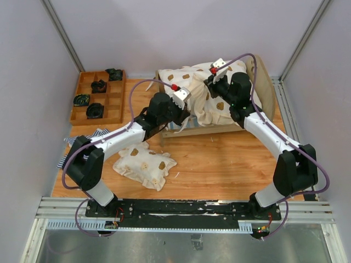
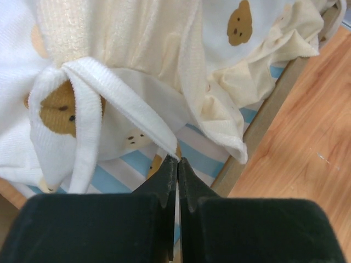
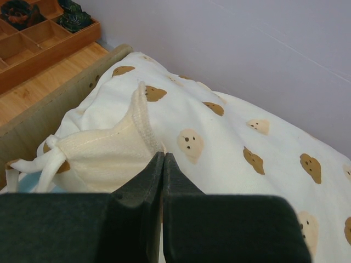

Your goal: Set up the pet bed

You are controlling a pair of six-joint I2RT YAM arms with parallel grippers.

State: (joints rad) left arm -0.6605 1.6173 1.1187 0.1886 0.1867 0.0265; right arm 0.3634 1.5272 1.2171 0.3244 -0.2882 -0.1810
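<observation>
One pillow (image 1: pixel 145 164) is lying loose on the bench (image 1: pixel 219 164), lower left, not yet placed. I am pinching the quilt (image 1: pixel 203 93) hem with the left end effector (image 2: pixel 176 164) and right end effector (image 3: pixel 163 159), both fully closed; it is bunching unspread over the pet bed (image 1: pixel 264 82), upper centre.

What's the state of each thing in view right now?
Pet bed frame: upright on the table.
Striped mattress: in the frame, mostly covered.
Bear-print quilt: bunched on the mattress, not spread.
Bear-print pillow: flat on the table, off the bed.
Compartment tray: partly filled with dark items.
Left claw: shut, pinching the quilt's ruffle.
Right claw: shut on the quilt's edge.
</observation>
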